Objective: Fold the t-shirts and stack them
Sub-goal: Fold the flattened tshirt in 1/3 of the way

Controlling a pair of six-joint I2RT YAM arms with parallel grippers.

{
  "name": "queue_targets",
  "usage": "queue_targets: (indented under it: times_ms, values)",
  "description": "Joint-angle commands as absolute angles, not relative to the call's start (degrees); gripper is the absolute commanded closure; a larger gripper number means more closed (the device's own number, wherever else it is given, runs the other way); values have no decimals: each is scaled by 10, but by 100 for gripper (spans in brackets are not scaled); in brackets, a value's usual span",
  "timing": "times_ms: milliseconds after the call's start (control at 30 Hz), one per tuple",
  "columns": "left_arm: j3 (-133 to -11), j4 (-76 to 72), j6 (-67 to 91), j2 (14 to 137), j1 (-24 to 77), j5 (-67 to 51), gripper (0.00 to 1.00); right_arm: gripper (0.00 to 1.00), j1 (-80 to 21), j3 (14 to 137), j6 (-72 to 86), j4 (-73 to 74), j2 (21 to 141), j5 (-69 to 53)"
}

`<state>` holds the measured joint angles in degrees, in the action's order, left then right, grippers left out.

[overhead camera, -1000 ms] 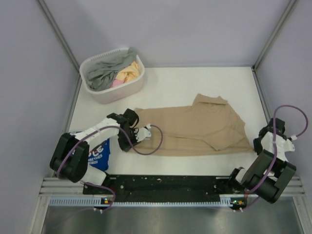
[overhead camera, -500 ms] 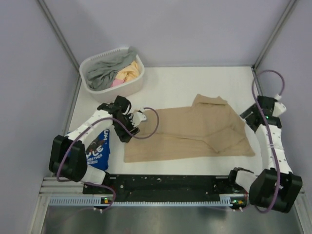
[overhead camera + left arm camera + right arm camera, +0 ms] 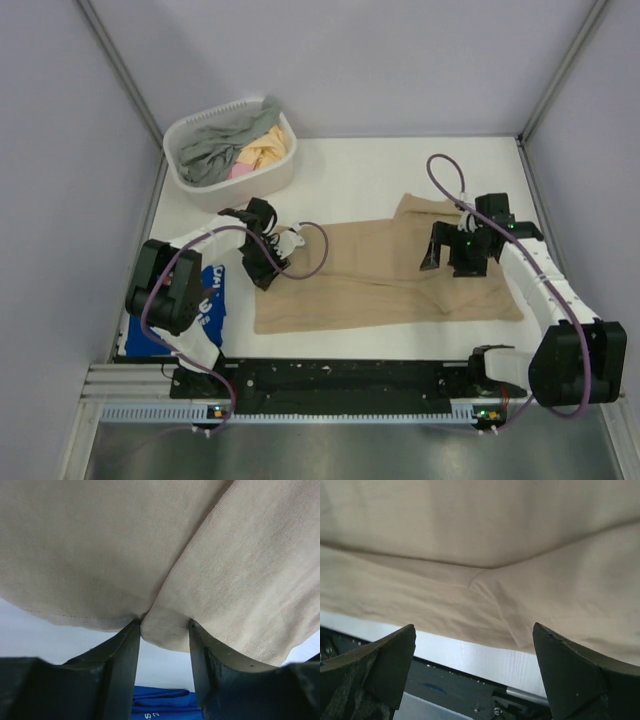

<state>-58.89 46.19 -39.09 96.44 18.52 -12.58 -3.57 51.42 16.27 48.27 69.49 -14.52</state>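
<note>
Over the right half of the tan t-shirt [image 3: 380,270] the right gripper [image 3: 450,258] now hangs. A second ago that arm was folded back at the table's near right corner, its gripper at the cloth's near right corner. The shirt's near left corner also lies further left than it did then, and the left arm's elbow now stands over more of the blue t-shirt [image 3: 212,305].

The tan shirt lies spread across the middle of the table [image 3: 380,170]. Its near hem runs close to the black rail [image 3: 330,375], and its right edge is near the table's right side. Bare tabletop stays open beyond the shirt toward the far edge and to the right of the white basket [image 3: 285,165], which sits in the far left corner, well apart from both grippers.

At the shirt's left edge, the left gripper [image 3: 265,270] has its jaws partly apart. In its wrist view a folded hem corner of the tan cloth [image 3: 100,545] sits between the two fingers [image 3: 125,655]. Whether the tips actually touch the cloth is hard to say. The blue shirt [image 3: 160,702] shows just below that corner.

In the right wrist view the fingers [image 3: 390,655] stand wide apart, holding nothing. A sleeve fold of the tan shirt [image 3: 470,530] lies in the gap between them.
</note>
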Motion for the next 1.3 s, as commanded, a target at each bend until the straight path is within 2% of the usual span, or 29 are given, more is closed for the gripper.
queue_targets:
  times_ms: [0,67,167,233,267,300,333,367,400,467,600,733,933,1033,1067,1200,1267]
  values:
    - [-591,439,-387,962,185,-127,56,1,-65,581,-82,423,688,-316]
    - [-584,431,-384,964,185,-128,65,1,-87,589,-168,390,671,-252]
    - [-580,424,-378,965,185,-129,88,1,-96,534,-263,374,629,-257]
    - [-577,421,-376,961,185,-132,99,1,-120,488,-313,385,605,-258]
    - [-576,421,-375,957,185,-134,100,1,-140,461,-345,395,595,-228]
    - [-575,421,-377,952,185,-136,100,4,-162,441,-370,409,591,-191]
    - [-575,422,-380,948,185,-137,100,14,-182,429,-393,429,591,-142]
    - [-574,424,-382,943,185,-139,100,31,-194,420,-398,437,591,-102]
    - [-574,426,-385,938,185,-142,100,42,-199,421,-398,449,592,-95]
    - [-574,427,-388,933,185,-142,100,44,-198,423,-403,474,598,-97]
    - [-577,431,-391,929,185,-144,100,43,-206,389,-421,473,617,-85]
    - [-578,430,-389,926,185,-149,100,47,-206,388,-414,437,640,-19]
    - [-577,429,-388,922,185,-149,100,49,-207,391,-400,436,680,-90]
    - [-573,429,-388,918,185,-149,100,50,-207,385,-406,436,690,-78]
    - [-573,429,-388,917,185,-148,100,52,-207,384,-408,433,693,-73]
    - [-573,427,-389,918,185,-145,100,70,-207,398,-398,424,720,-57]
    - [-572,425,-388,921,185,-138,100,85,-207,404,-392,421,733,-60]
